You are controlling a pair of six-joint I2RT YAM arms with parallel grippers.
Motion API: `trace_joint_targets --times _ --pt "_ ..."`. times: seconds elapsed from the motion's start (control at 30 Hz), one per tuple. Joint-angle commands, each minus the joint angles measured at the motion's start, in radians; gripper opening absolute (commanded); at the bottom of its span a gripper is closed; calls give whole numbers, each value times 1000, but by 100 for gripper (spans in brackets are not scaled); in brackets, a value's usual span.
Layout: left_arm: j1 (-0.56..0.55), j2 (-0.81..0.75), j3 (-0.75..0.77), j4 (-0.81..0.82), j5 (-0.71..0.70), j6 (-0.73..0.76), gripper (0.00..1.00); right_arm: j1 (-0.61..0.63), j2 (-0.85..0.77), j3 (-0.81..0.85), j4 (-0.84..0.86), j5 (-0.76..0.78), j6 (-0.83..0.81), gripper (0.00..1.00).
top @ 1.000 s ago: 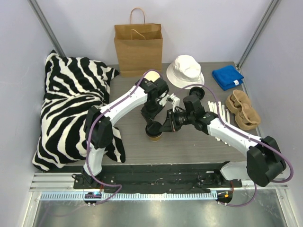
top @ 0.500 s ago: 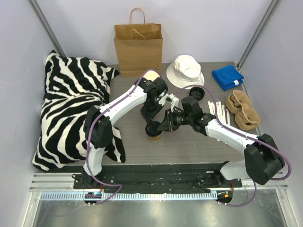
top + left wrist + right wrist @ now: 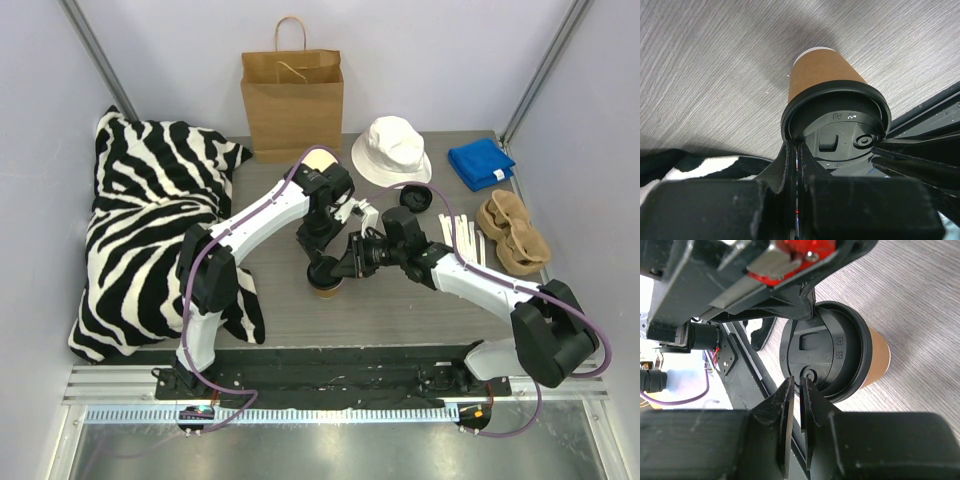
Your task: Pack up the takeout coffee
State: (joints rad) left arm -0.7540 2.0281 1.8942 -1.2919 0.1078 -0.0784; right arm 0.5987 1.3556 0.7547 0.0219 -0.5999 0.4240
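Takeout coffee upright on bench, mid-front. From above, closure of either tool not readable. From left wrist: left end effector pressed closed at rim of lid. From right wrist: right end effector narrow, only thin slit, at lid edge.

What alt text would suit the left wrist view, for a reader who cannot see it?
A brown paper cup with a black lid stands on a grey wood-grain table, seen close from above. The left fingers, almost closed, touch the lid's near rim; black parts of the right arm enter from the right.
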Motion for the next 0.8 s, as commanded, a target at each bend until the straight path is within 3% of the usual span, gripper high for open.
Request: trace_joint_targets --times 0.0,0.37,0.77 --pt "-2 9 8 2 18 6 0 9 14 -2 66 12 21 19" --pt "1 11 14 -1 29 11 4 9 19 -52 32 40 -34 18" --pt "105 -80 16 46 180 -9 30 10 34 -60 7 46 -67 17"
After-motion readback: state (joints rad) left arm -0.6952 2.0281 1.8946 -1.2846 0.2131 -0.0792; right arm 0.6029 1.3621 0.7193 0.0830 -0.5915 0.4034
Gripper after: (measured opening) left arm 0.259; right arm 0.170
